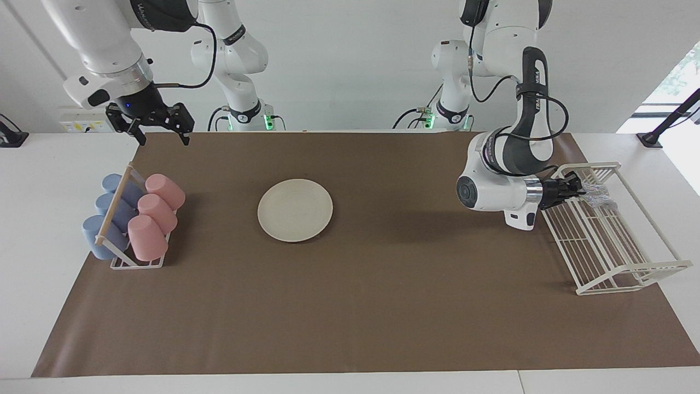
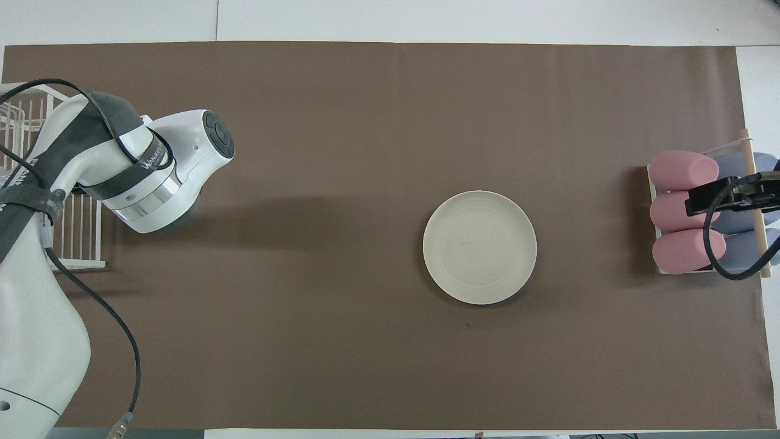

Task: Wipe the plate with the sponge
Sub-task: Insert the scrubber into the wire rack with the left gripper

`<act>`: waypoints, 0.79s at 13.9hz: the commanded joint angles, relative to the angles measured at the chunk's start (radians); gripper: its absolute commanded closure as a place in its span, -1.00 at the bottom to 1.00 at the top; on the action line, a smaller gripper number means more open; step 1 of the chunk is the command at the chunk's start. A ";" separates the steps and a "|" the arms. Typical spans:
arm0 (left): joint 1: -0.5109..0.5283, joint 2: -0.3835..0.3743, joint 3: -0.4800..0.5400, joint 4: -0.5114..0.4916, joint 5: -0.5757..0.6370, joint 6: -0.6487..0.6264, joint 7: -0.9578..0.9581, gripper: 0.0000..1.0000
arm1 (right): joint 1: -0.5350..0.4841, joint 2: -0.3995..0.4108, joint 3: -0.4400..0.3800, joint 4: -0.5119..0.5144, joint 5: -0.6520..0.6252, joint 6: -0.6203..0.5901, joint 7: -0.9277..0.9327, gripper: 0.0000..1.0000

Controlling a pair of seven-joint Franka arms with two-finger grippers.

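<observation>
**Count of things on the table**

One round cream-white plate (image 1: 295,210). One silvery-grey glittery mesh sponge (image 1: 597,194). Three pink plastic cups (image 1: 155,214) and three blue plastic cups (image 1: 109,212), six cups altogether. One small white wire cup holder (image 1: 136,262). One white wire dish rack (image 1: 601,230). One brown paper mat (image 1: 383,306). Two grippers.

Plate (image 2: 479,247) alone mid-mat (image 2: 365,152); pink cups (image 2: 682,210) in rack at right arm's end
</observation>
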 commanded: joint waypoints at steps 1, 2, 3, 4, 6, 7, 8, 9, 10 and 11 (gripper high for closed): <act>0.015 0.004 -0.003 0.009 -0.024 0.028 -0.015 1.00 | -0.004 -0.002 0.007 0.002 -0.021 -0.013 -0.012 -1.00; 0.015 0.004 -0.003 0.009 -0.025 0.031 -0.015 1.00 | -0.004 -0.002 0.007 0.002 -0.020 -0.014 -0.015 -1.00; 0.016 0.004 -0.003 0.007 -0.031 0.045 -0.014 1.00 | -0.004 -0.002 0.007 0.002 -0.020 -0.019 -0.015 -1.00; 0.016 0.004 -0.003 0.007 -0.033 0.051 -0.012 1.00 | -0.004 -0.002 0.007 0.000 -0.020 -0.022 -0.015 -1.00; 0.016 0.001 -0.003 0.007 -0.039 0.054 -0.014 -0.68 | -0.004 -0.002 0.007 0.002 -0.020 -0.013 -0.020 -1.00; 0.016 0.001 -0.004 0.009 -0.039 0.056 -0.014 -1.00 | -0.004 -0.002 0.007 0.002 -0.020 -0.013 -0.018 -1.00; 0.016 -0.002 -0.003 0.009 -0.041 0.057 -0.014 -1.00 | -0.004 -0.002 0.006 0.002 -0.020 -0.013 -0.018 -1.00; 0.018 -0.002 -0.004 0.009 -0.041 0.057 -0.014 -1.00 | -0.004 -0.002 0.007 0.002 -0.020 -0.013 -0.018 -1.00; 0.018 -0.004 -0.004 0.010 -0.041 0.063 -0.014 -1.00 | -0.004 -0.002 0.007 0.002 -0.020 -0.013 -0.018 -1.00; 0.019 -0.007 -0.004 0.010 -0.044 0.065 -0.014 -1.00 | -0.004 -0.002 0.006 0.002 -0.020 -0.010 -0.018 -1.00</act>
